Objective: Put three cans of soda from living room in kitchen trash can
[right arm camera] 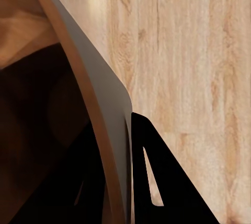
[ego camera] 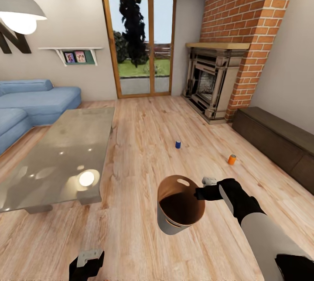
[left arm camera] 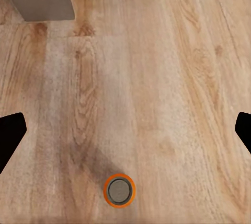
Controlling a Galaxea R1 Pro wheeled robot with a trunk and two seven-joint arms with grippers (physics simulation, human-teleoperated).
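Living room, pickup step. Tash can [ego camera: 179, 204] hung off the floor, right gripper [right arm camera: 125, 172] jaws clamped on its rim. Left gripper [left arm camera: 125, 130] jaws wide over an orange can [left arm camera: 119, 190]. Blue can [ego camera: 178, 144] and second orange can [ego camera: 232, 159] stood farther off. Next, probably: lower left arm, centre jaws, close.

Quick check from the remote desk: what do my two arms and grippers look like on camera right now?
The right arm has a white, rounded forearm shell running into a black wrist and black gripper, with a small light-grey block by the wrist. The left gripper is black too, topped by a light-grey bracket. In the wrist views the fingers are black wedges, with narrow slots showing in the right one's. No cables or markings show.
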